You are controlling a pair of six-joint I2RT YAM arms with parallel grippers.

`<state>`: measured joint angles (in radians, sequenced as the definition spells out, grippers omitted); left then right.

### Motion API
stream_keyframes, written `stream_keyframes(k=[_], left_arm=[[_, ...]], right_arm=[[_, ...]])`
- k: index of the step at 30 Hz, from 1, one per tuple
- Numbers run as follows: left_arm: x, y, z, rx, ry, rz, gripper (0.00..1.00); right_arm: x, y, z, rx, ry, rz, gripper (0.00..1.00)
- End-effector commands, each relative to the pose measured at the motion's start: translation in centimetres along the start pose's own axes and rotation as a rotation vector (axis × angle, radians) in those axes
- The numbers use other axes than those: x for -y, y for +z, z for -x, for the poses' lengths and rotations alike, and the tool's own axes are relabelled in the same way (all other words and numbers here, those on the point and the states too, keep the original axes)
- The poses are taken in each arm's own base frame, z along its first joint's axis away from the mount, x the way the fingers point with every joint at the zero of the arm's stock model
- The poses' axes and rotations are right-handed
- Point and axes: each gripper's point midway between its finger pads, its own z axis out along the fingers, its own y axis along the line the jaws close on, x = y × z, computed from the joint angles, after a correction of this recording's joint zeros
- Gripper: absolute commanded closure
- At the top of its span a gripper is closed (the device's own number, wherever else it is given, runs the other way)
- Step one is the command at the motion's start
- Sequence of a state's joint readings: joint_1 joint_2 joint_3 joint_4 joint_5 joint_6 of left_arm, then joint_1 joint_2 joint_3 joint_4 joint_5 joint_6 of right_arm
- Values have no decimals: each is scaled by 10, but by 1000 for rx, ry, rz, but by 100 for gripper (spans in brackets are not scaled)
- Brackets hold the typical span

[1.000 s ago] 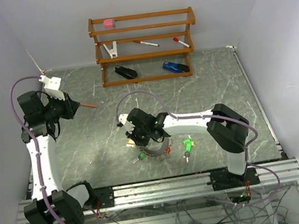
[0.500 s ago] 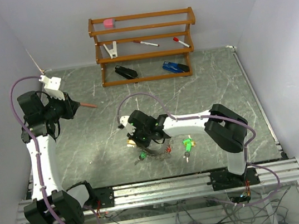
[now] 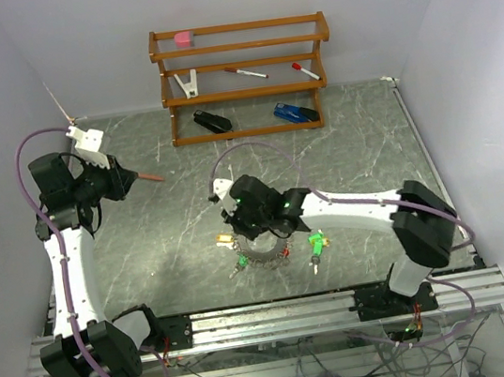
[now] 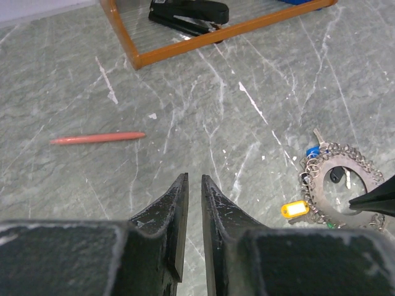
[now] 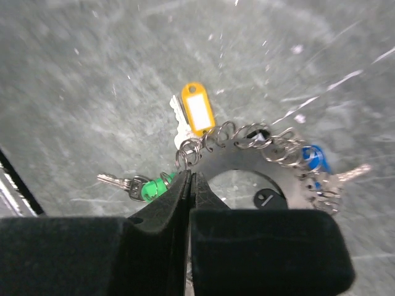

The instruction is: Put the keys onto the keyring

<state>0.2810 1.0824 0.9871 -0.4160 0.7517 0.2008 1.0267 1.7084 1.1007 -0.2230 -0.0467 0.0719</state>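
Observation:
The keyring point(image 3: 267, 255) is a flat grey ring edged with small split rings, lying near the table's front. In the right wrist view point(image 5: 237, 157) it carries a yellow tag point(image 5: 197, 110), a green-headed key point(image 5: 147, 188) and a blue-headed key point(image 5: 313, 157). My right gripper point(image 3: 254, 229) point(image 5: 189, 174) is shut, its tips raised a little above the ring; nothing shows between them. A loose green key point(image 3: 316, 245) lies to the right of the ring. My left gripper point(image 3: 128, 181) point(image 4: 192, 177) is far to the left, nearly closed and empty. The keyring also shows in the left wrist view point(image 4: 321, 196).
A wooden rack point(image 3: 245, 76) stands at the back with a black stapler point(image 3: 212, 120), a blue stapler point(image 3: 296, 113), red-capped pens, a white clip and a pink eraser. A pink pen point(image 3: 149, 177) point(image 4: 99, 137) lies on the table just ahead of my left gripper.
My right arm has lifted its gripper and its wrist has shifted to the right and a little back over the keyring. The keyring and my left arm have not visibly moved.

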Motion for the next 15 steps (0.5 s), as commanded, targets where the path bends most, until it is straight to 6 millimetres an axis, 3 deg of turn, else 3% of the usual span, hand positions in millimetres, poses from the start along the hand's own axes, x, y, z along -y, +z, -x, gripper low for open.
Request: stream_keyframes(k=[1,5,7,12,15], left_arm=[[16,-10,32,75,36,-70,74],[21,-11,39,94,28,-94,72],[21,-11,39,95,25,-95,72],[20,-11,36,85,27,-88,71],[20,-11,34,87,23,-86,71]], right_arm=[[6,-36,40,124,6,-41,100],[7,-39,38,110,13,-37,97],[5,-30,30,76,32,-30,86],[-3,-1,9,8,63,19,69],[-3,14,-2,-21,58,26,65]])
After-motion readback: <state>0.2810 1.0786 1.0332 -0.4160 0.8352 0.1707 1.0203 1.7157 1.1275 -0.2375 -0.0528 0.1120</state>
